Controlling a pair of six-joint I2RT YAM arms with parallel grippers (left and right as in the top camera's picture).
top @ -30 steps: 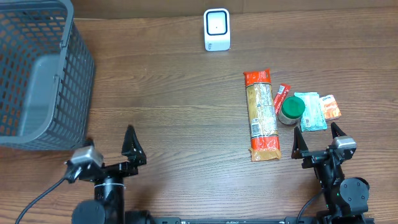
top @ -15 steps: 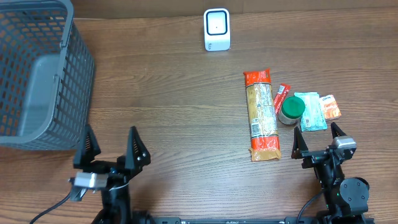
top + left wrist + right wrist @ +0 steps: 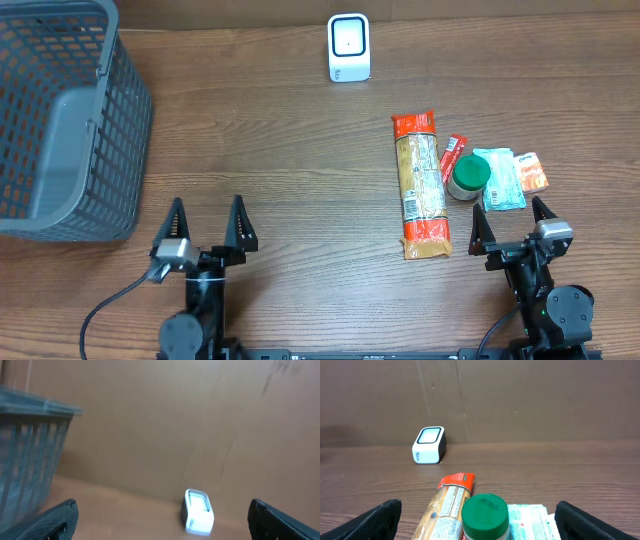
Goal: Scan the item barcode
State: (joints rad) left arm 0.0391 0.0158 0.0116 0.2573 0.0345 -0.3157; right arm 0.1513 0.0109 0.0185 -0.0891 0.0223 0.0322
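A white barcode scanner point(image 3: 349, 47) stands at the back of the table, also in the left wrist view point(image 3: 199, 511) and the right wrist view point(image 3: 429, 444). At the right lie a long pasta packet point(image 3: 421, 185), a green-lidded jar point(image 3: 468, 178), a red sachet point(image 3: 453, 157), a teal packet point(image 3: 500, 178) and an orange packet point(image 3: 530, 171). My right gripper point(image 3: 507, 215) is open just in front of them, with the jar point(image 3: 485, 515) and pasta packet point(image 3: 447, 505) ahead between its fingers point(image 3: 375, 522). My left gripper point(image 3: 207, 202) is open and empty near the front left, facing the scanner.
A large grey mesh basket point(image 3: 60, 120) fills the back left corner, and its wall shows at the left of the left wrist view point(image 3: 25, 450). A brown cardboard wall rises behind the table. Bare wooden table lies between the left gripper and the scanner.
My left gripper has swung to the right and now points straight toward the back of the table. The right arm and the items have not moved.
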